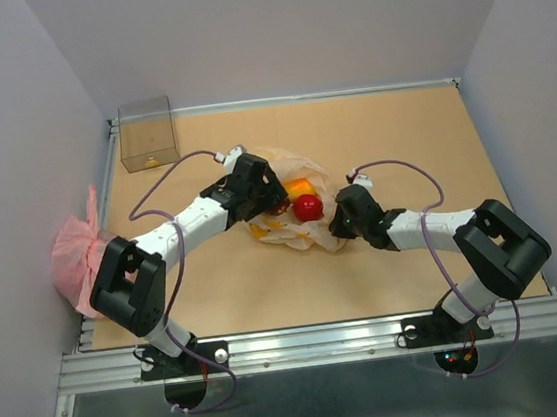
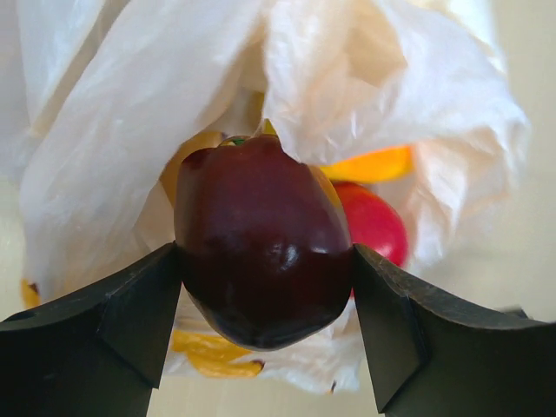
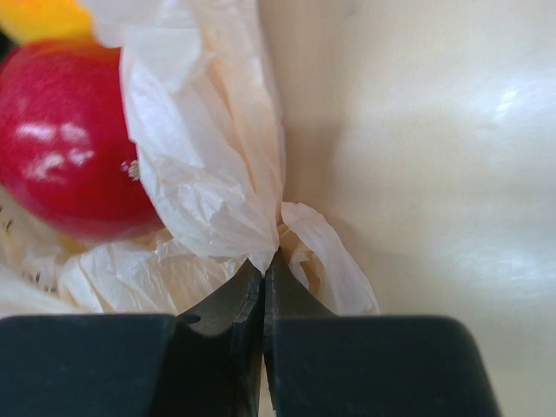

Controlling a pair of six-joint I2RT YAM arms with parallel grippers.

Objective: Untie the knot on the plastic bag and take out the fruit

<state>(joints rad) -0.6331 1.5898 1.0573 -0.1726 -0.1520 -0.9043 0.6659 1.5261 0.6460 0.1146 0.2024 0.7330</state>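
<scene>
On the tan bench (image 1: 433, 151), the plastic bag (image 1: 298, 162) lies mid-scene. My left end effector (image 2: 267, 261) brackets a dark red fruit (image 2: 261, 226) at its mouth, seemingly touching both sides. My right end effector (image 3: 263, 269) pinches the bag's edge. The glossy fruit could slip free, or bag film could snag.

**CAMERA STATIONS, THREE VIEWS**

Top external: fixed high behind the arm bases at 6 o'clock, facing down and toward 12; far, whole table (image 1: 403, 154) in frame.
Left wrist: behind the left gripper (image 2: 265, 287), facing about 2 o'clock; very near, a dark red fruit (image 2: 261, 243) fills mid-frame.
Right wrist: behind the right gripper (image 3: 263, 265), facing about 10 o'clock; very near.
Shared by all: plastic bag (image 1: 320, 179), bright red fruit (image 1: 308, 207).
</scene>
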